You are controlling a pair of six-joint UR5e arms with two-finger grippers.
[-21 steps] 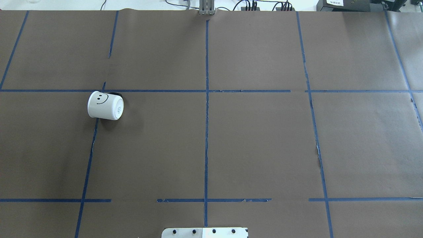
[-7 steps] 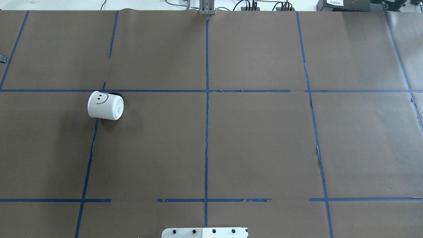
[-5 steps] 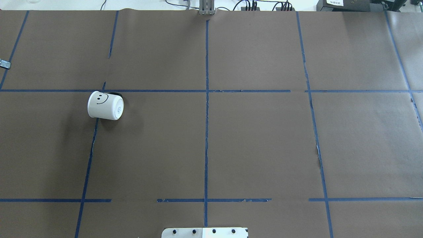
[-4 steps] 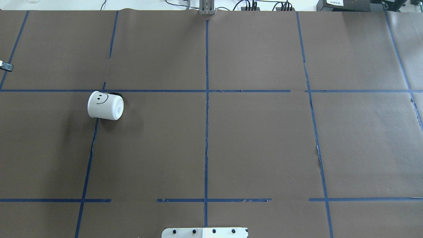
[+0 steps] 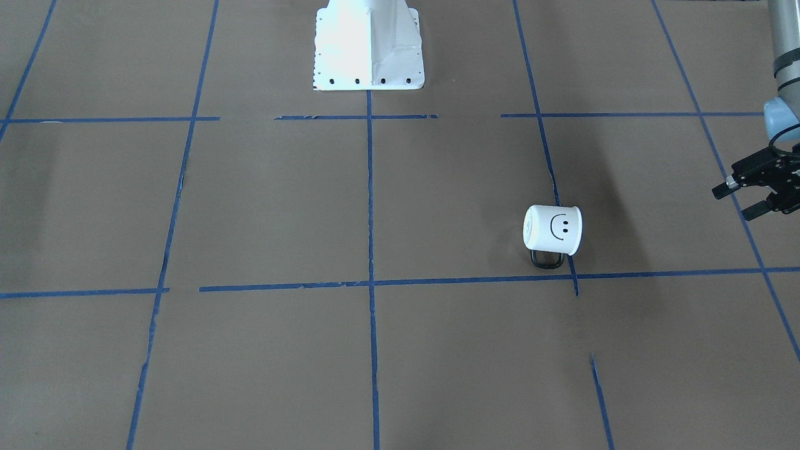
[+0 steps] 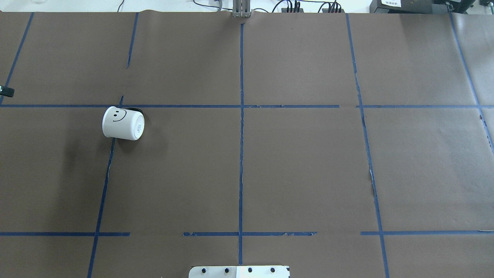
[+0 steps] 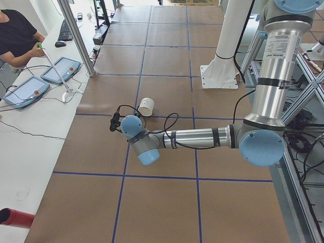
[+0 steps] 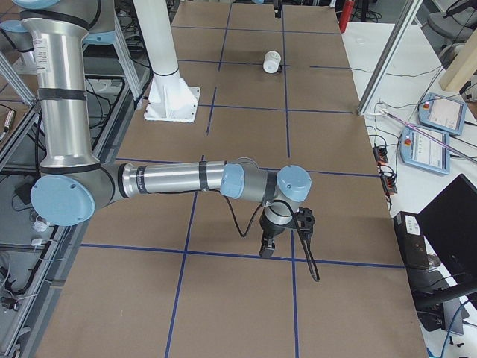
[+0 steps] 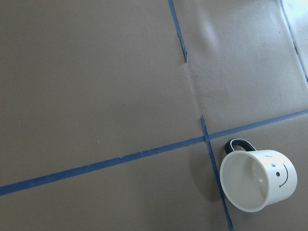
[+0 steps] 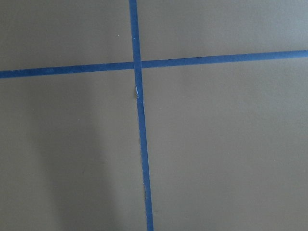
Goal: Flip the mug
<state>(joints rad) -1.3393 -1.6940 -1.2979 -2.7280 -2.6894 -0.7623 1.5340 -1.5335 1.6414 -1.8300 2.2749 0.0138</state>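
The mug (image 5: 553, 230) is a small, glossy white cylinder with a black smiley drawn on its wall and a thin black loop handle. It lies tipped on its side on the tabletop (image 5: 281, 206), which is matte brown paper ruled into squares by blue tape (image 5: 370, 200) that is frayed in places. Measured from the robot's white, flared pedestal (image 5: 367, 44), the mug sits out across the tabletop and off to the robot's left, over a tape line. The face is turned upward and the handle lies low against the paper on the side away from the pedestal. The flat base points back toward the pedestal's centre line and the cream mouth opens the other way. The left fingers (image 5: 724, 188), dark and angular, stand apart and empty, farther from the pedestal on the mouth's side and well apart from the mug. The right fingers (image 8: 265, 248) point down on the pedestal's opposite side, far from the mug. I cannot tell whether they are apart or together.
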